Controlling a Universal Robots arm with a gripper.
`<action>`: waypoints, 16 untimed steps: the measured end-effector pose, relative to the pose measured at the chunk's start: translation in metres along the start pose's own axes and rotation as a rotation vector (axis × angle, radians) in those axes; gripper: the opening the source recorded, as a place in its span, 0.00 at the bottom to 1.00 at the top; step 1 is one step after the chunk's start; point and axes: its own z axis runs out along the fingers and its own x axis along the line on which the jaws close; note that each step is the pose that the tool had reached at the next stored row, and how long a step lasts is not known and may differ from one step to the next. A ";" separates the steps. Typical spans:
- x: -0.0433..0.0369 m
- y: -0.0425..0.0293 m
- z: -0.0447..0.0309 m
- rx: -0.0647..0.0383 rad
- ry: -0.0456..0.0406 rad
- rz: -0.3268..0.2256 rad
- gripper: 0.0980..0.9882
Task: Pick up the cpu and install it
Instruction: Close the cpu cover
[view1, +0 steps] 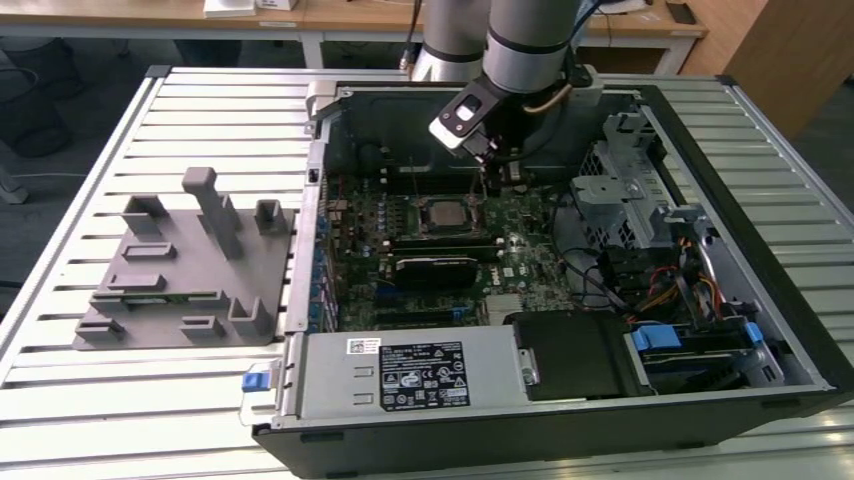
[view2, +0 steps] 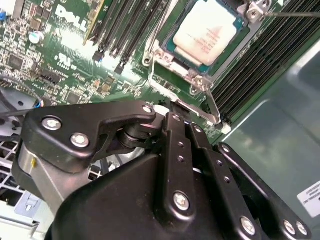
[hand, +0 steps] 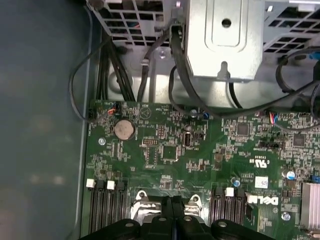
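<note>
The cpu (view2: 205, 30), a small square chip with a silvery-white top, lies flat in the socket on the green motherboard (view2: 65, 55), with a metal frame (view2: 196, 79) around it. In the exterior view the socket (view1: 447, 212) sits mid-board inside the open computer case. My gripper (view2: 181, 116) hangs just above the board beside the socket, apart from the chip. Its black fingers (hand: 172, 205) are pressed together with nothing between them. From the exterior view the gripper (view1: 497, 182) is to the right of and behind the socket.
A grey fixture (view1: 187, 270) with upright blocks lies on the slatted table at the exterior view's left. Inside the case are a metal drive cage (view1: 627, 190), cables (hand: 175, 90), memory slots (view2: 125, 25) and a power supply (view1: 400, 375). Case walls (view1: 314, 150) surround the board.
</note>
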 end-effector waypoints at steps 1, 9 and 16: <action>0.0000 -0.0014 0.0005 0.000 0.0000 0.000 0.01; 0.0005 -0.0148 0.0075 0.000 0.0000 0.000 0.01; 0.0018 -0.0448 0.0122 0.000 -0.0003 0.000 0.01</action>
